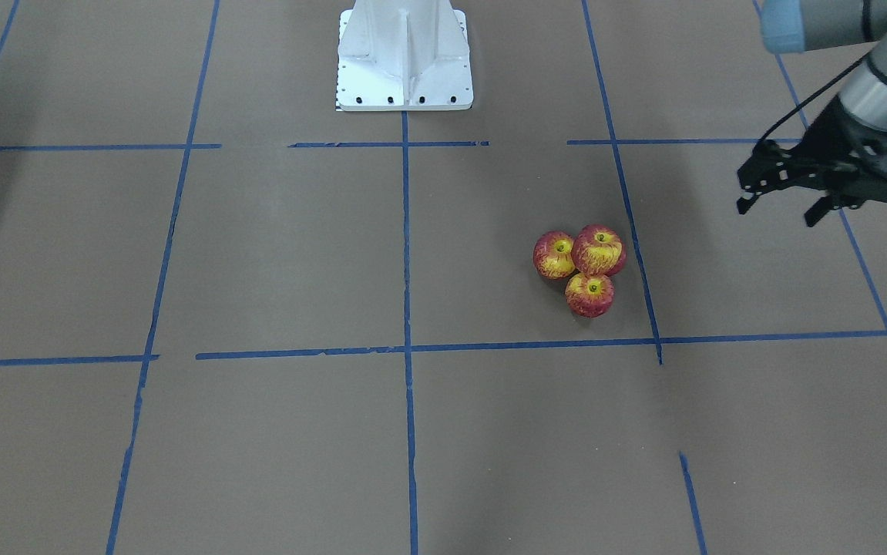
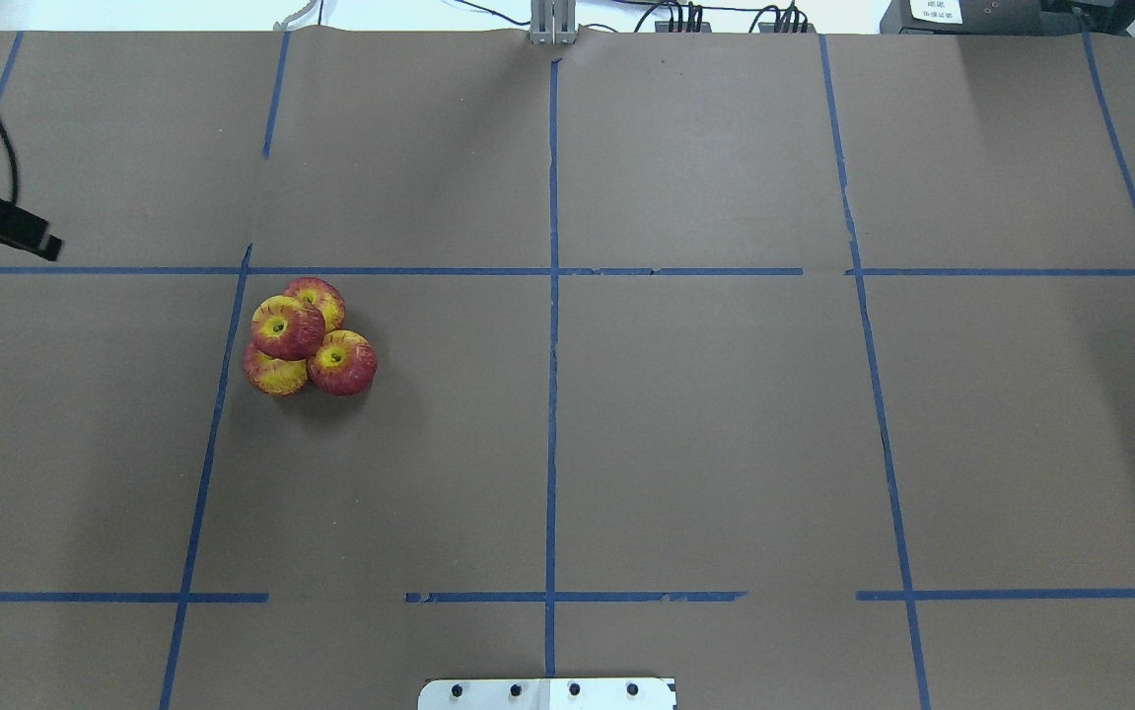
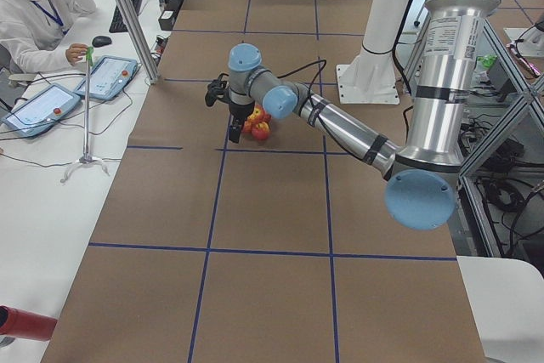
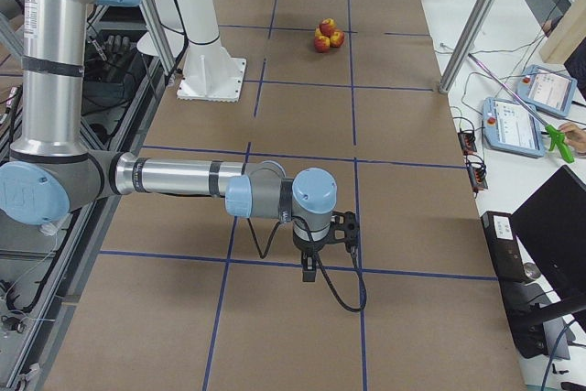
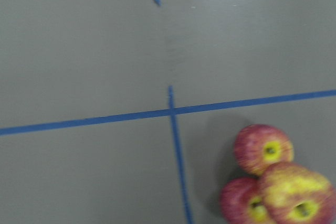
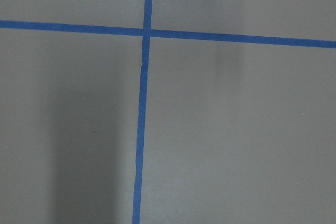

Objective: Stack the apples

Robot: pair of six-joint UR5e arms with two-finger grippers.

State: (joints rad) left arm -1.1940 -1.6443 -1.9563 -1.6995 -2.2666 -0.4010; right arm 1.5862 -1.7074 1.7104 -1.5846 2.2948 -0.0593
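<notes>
Right gripper (image 4: 310, 267): nearest item in the right-end view. It hangs fingers-down over the brown table (image 4: 403, 190), close to a crossing of blue tape (image 6: 140, 129). It shows only from this side, and its fingers are spread wide. Its wrist camera takes in bare table and two crossing tape lines.

White base plate (image 2: 547, 693): at the robot's edge of the table, 6 o'clock in the overhead view.

Apples (image 2: 340, 363): four, red streaked with yellow, in one tight cluster at about 11 o'clock from the base plate, just right of a lengthwise tape line. Three sit on the table, touching. The top apple (image 2: 287, 326) rests on them with its stem hollow up, and the lower three show around it at roughly 1, 4 and 6 o'clock. The left wrist camera catches the cluster at 5 o'clock in its frame.

Left gripper (image 1: 778, 208): farthest, raised above the table and well apart from the cluster, between 9 and 10 o'clock of it overhead. Its fingers are spread wide and hold nothing.
</notes>
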